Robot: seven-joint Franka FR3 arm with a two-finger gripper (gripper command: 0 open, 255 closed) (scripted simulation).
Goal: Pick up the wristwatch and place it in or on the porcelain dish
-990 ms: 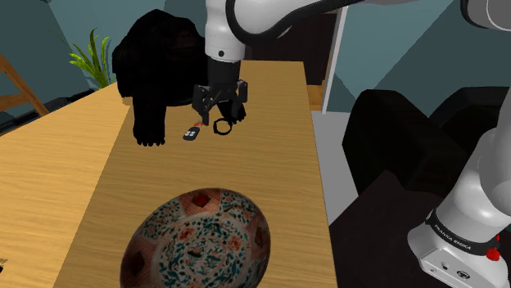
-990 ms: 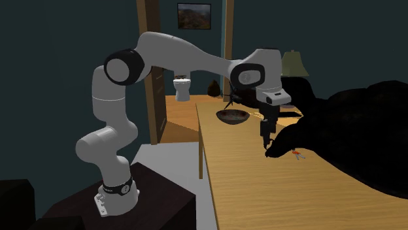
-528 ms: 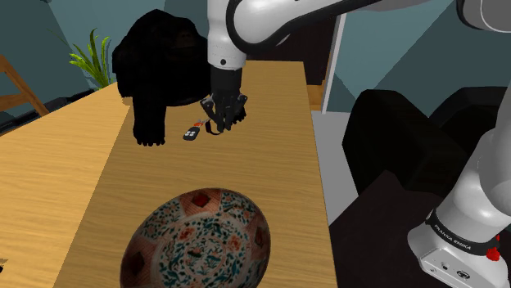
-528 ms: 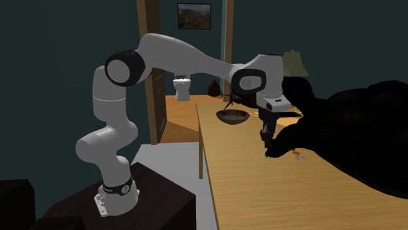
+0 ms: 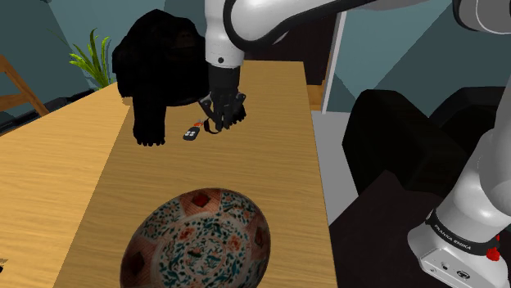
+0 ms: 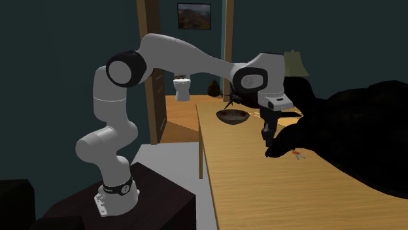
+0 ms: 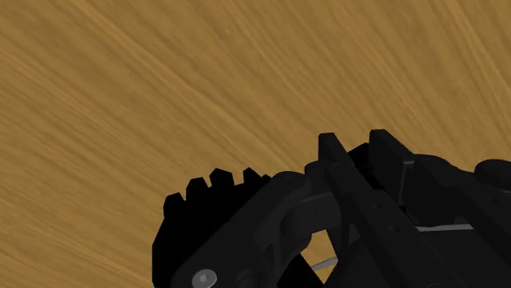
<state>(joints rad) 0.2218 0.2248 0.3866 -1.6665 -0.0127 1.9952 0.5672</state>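
Jaws are down at the black wristwatch [image 7: 214,209] on the wooden tabletop [image 5: 270,172], grip impossible to tell; teal walls [image 5: 45,29] behind.

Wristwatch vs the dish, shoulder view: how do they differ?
Colour: the wristwatch is all black; the dish carries a red, green and white pattern.
Size: the dish is much the larger; the wristwatch is small, tucked at the end effector.
Place: the dish stands alone at the table's near end; the wristwatch is farther up, beside a small black gadget with red marks.
Shared: the same wooden table.
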